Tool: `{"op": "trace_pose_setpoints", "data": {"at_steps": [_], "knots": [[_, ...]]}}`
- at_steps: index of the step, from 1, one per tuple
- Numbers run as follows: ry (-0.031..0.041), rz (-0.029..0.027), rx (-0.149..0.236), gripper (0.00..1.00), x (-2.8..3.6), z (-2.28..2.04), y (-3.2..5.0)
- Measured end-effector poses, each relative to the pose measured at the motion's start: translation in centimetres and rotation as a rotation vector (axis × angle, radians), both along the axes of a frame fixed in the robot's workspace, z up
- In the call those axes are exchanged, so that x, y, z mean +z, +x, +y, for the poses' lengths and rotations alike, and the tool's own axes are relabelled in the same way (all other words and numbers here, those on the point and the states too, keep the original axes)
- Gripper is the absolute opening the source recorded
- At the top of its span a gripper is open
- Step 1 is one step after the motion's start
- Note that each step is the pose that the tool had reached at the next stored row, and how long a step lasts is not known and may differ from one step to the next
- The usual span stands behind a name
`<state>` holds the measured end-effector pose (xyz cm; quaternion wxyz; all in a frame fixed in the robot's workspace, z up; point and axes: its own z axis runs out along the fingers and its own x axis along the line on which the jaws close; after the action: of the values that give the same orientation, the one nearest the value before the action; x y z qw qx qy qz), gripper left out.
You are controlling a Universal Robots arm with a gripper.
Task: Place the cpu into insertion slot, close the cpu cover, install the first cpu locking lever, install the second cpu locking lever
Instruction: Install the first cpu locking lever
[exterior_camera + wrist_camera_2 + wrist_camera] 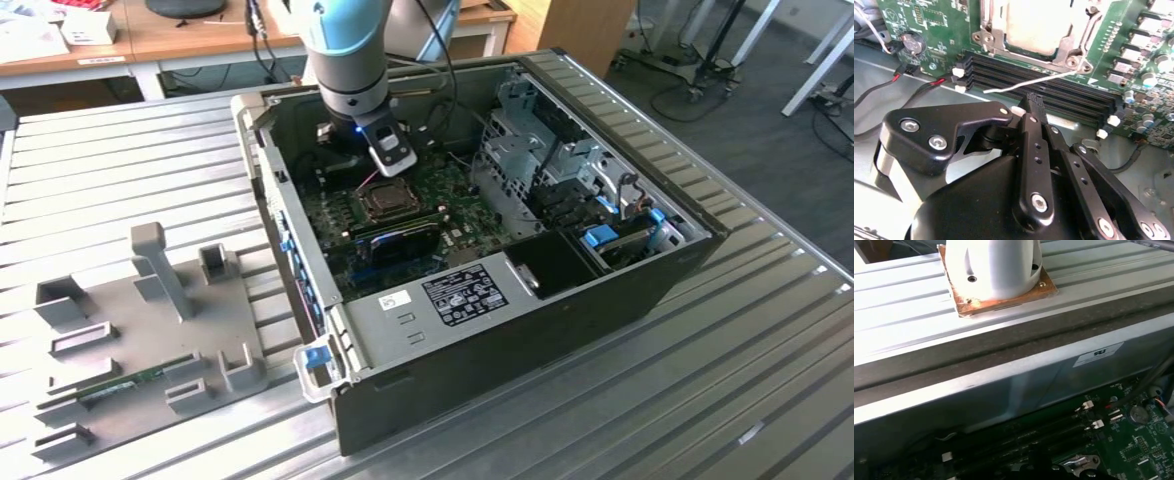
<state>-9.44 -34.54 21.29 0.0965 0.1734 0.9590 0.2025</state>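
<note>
Though cut off, cpu (1041,25) sits under cpu cover (1074,47).

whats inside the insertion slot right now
In the second wrist view the cpu lies in the insertion slot, its pale face showing through the window of the cpu cover, which lies down over it. The contacts beneath are hidden by the chip.
</note>
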Motion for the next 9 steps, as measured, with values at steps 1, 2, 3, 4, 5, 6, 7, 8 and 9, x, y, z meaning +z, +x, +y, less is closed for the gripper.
{"op": "trace_pose_setpoints", "data": {"at_steps": [1, 2, 3, 4, 5, 6, 7, 8, 9], "knots": [[0.0, 0.0019, 0.0, 0.1, 0.0, -0.02, 0.16], [-0.0002, 0.0038, 0.0, 0.1, 0.0, -0.04, 0.26], [-0.0004, 0.0054, -0.001, 0.1, 0.0, -0.07, 0.32], [-0.0009, 0.0072, -0.001, 0.1, 0.0, -0.12, 0.39], [-0.0015, 0.0089, -0.002, 0.1, 0.0, -0.17, 0.45], [-0.0019, 0.0105, -0.002, 0.1, 0.0, -0.23, 0.5], [-0.0019, 0.0112, -0.002, 0.1, 0.0, -0.28, 0.56], [-0.0018, 0.0115, -0.002, 0.1, -0.02, -0.32, 0.63], [-0.0018, 0.0118, -0.002, 0.1, -0.03, -0.36, 0.72]]}}
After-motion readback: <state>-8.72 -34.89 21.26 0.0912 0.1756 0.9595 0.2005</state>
